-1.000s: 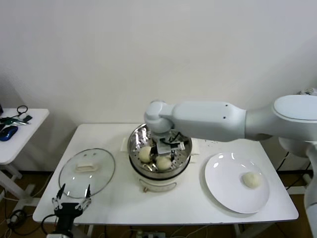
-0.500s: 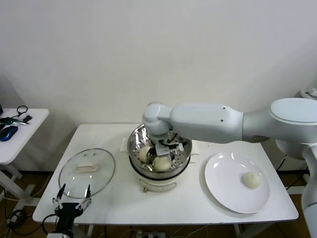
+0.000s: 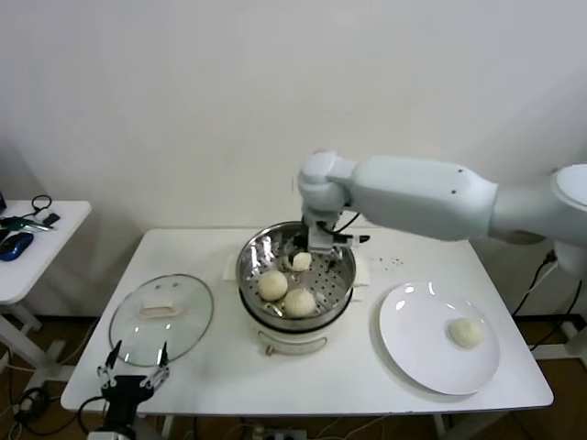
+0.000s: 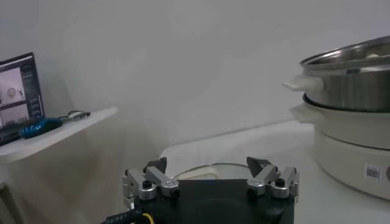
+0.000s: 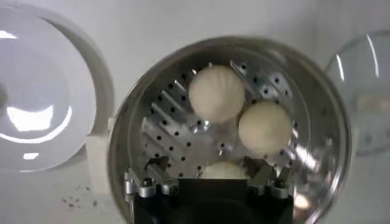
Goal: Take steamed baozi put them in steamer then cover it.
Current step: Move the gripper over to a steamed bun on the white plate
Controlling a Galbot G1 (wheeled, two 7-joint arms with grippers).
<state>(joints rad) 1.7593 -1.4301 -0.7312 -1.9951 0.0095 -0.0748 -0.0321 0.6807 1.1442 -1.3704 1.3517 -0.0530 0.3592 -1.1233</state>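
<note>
Since a second ago our right gripper [image 3: 315, 246] has lifted, jaws apart, leaving three baozi [image 5: 216, 92] in the steamer [image 3: 255, 253]. One soft bun [image 3: 466, 332] remains on the plate [image 3: 413, 348]; we are not touching it. Left gripper [image 3: 134, 370] waits open near the lid [image 3: 161, 317].

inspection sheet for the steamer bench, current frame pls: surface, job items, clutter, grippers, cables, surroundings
Surface: white table, small dark specks near the back, right of the steamer.
Job's things: steamer at centre holds three baozi; one baozi on the white plate to the right; glass lid lies flat on the table to the left, steamer uncovered.
Clutter: nothing seen on the main table.
Grippers: right gripper open above the steamer's rear, holding nothing; left gripper open, parked low at the table's front-left edge.
Cables: cords on the floor under the table's left side.
Surroundings: plain white wall; side table on the left with a blue mouse and small items.
</note>
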